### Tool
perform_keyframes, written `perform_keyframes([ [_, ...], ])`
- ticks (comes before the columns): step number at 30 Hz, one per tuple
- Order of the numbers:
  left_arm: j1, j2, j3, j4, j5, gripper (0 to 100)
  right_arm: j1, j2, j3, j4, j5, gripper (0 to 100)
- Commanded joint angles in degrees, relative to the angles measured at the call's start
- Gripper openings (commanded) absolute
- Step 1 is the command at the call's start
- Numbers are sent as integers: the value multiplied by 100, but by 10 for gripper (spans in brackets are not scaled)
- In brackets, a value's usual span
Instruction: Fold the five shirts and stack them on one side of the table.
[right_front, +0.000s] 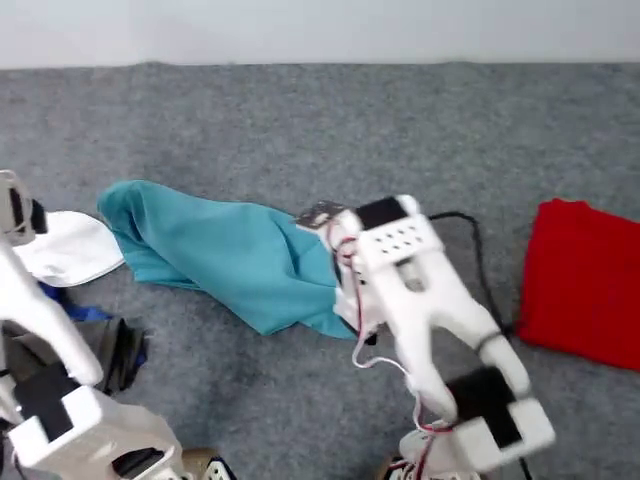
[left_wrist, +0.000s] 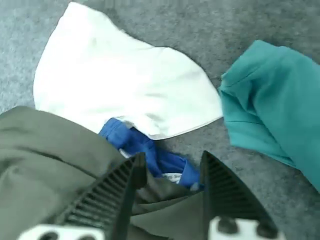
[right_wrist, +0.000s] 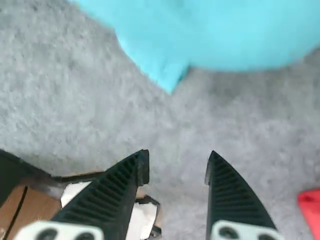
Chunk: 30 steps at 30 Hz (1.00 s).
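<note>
**Step in Hand: Teal Shirt Awaiting Its Fold**

The red shirt (right_front: 585, 285) lies as a compact block at one side of the table (right_front: 300, 120) and appears to start the stack. The teal shirt (right_front: 230, 250) lies crumpled mid-table; judged from this, it is the current workpiece.

- The right gripper (right_wrist: 177, 162) hangs over bare table just beside the teal hem, jaws apart, holding nothing.
- The left gripper (left_wrist: 172, 165) hangs over the olive shirt (left_wrist: 50, 165), jaws apart, empty.
- The blue shirt (left_wrist: 150, 152) lies between the olive shirt and the white shirt (left_wrist: 125, 85).

Next move: probably seize a teal edge and spread the cloth flat before folding.

Limits of view: the red shirt is cut off at the frame edge, so its fold quality cannot be confirmed. The blue shirt is mostly covered.
</note>
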Motion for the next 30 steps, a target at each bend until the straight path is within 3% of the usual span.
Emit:
perform_keyframes([
  [1,-141,-360,-66,123,0,181,-356,567,-615,-40,-185,194],
  [20,-132,-352,-66,35,9,181,-831,3204,-2084,-409,-220,193],
  [22,-132,-352,-66,35,9,181,-822,3424,-2154,-409,-211,166],
  [26,-132,-352,-66,35,18,181,-813,3679,-2391,-374,-167,9],
  [30,-132,-352,-66,62,18,181,-567,3582,-2796,-31,44,10],
])
